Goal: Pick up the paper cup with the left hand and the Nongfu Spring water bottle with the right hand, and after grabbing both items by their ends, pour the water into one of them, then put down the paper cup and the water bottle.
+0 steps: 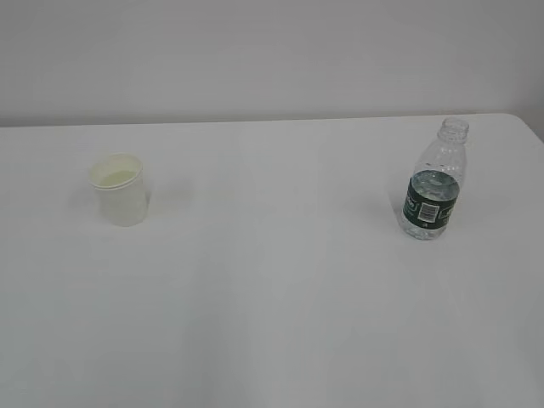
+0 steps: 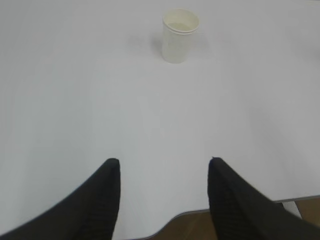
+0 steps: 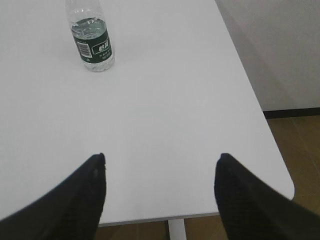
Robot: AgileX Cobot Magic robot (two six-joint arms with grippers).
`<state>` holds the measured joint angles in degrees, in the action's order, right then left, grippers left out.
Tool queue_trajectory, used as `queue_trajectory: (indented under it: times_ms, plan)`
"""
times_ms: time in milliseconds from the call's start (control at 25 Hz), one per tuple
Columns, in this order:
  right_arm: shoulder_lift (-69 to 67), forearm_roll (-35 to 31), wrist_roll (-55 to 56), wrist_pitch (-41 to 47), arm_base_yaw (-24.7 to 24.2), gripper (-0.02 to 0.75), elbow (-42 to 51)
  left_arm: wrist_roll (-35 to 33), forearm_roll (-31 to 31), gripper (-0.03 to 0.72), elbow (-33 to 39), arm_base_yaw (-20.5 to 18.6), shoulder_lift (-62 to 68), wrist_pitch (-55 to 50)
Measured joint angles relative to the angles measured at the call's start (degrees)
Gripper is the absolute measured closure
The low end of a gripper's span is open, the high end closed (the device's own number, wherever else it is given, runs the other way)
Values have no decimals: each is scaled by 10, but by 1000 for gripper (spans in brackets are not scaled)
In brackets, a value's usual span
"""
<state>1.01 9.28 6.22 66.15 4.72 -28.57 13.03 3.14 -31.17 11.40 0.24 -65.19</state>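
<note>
A small white paper cup [image 1: 119, 188] stands upright on the left of the white table [image 1: 272, 289]. The capless Nongfu Spring water bottle [image 1: 434, 183], with its dark green label, stands upright on the right and holds some clear water. In the left wrist view the paper cup [image 2: 179, 35] is far ahead, and my left gripper [image 2: 164, 162] hangs open over the table's near edge with nothing between its fingers. Seen from the right wrist, the bottle [image 3: 91, 39] is far ahead to the left, while my right gripper [image 3: 161, 157] is open and empty. Neither arm shows in the exterior view.
The table's near edge [image 2: 190, 212] runs just under the left gripper, with brown floor beyond. Its right edge and rounded corner [image 3: 285, 185] lie close to the right gripper. A pale wall [image 1: 272, 51] stands behind the table.
</note>
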Motion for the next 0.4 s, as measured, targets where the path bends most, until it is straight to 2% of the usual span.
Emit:
queue_trajectory:
  times_ms: [400]
  plan:
    - [0,0,0,0,0,220,0,0,0,290,0,0,0,0]
